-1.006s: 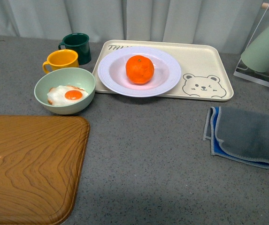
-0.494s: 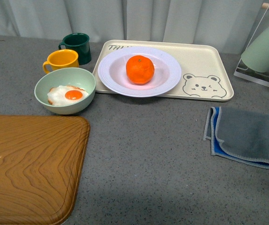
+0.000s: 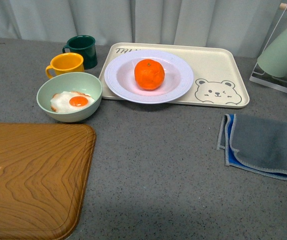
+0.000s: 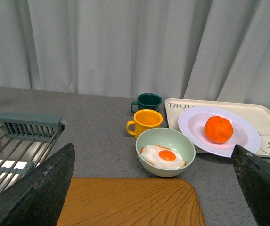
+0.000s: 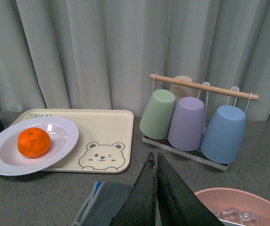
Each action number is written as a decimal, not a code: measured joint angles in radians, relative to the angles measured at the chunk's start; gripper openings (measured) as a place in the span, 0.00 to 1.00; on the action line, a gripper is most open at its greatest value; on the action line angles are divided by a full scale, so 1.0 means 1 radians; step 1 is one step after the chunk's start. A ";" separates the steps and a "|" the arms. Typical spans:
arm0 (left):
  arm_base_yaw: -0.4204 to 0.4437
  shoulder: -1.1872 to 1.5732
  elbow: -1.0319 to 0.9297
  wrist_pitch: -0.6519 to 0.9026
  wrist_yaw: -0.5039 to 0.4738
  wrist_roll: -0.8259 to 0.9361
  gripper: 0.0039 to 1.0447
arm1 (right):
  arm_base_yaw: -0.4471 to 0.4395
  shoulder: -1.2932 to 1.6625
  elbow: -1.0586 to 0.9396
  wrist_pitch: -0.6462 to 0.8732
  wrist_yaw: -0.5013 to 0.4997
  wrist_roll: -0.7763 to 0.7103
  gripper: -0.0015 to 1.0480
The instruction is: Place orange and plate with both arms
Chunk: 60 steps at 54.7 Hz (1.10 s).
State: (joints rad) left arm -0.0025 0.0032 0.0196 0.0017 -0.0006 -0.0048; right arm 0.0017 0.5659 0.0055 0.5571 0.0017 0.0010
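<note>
Nothing has shifted in the last second — orange (image 3: 149, 73) sits in the white plate (image 3: 178, 85) on the bear tray (image 3: 218, 62). Left tool (image 4: 153, 188) gapes wide, right tool (image 5: 155, 186) pinched closed, both empty. I judge no grasp begun.

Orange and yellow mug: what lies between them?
Only the plate's white rim beside the orange, then the tray's edge and a bit of bare grey counter before the yellow mug, front view.
</note>
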 joint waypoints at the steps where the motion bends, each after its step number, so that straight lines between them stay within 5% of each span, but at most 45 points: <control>1: 0.000 0.000 0.000 0.000 0.000 0.000 0.94 | 0.000 -0.006 0.000 -0.005 0.000 0.000 0.01; 54: 0.000 0.000 0.000 0.000 0.000 0.000 0.94 | 0.000 -0.394 0.000 -0.382 0.000 0.000 0.01; 60: 0.000 0.000 0.000 0.000 0.000 0.000 0.94 | 0.000 -0.519 0.000 -0.542 -0.001 0.000 0.01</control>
State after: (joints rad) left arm -0.0025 0.0032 0.0196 0.0017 -0.0006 -0.0048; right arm 0.0017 0.0467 0.0059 0.0147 0.0006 0.0010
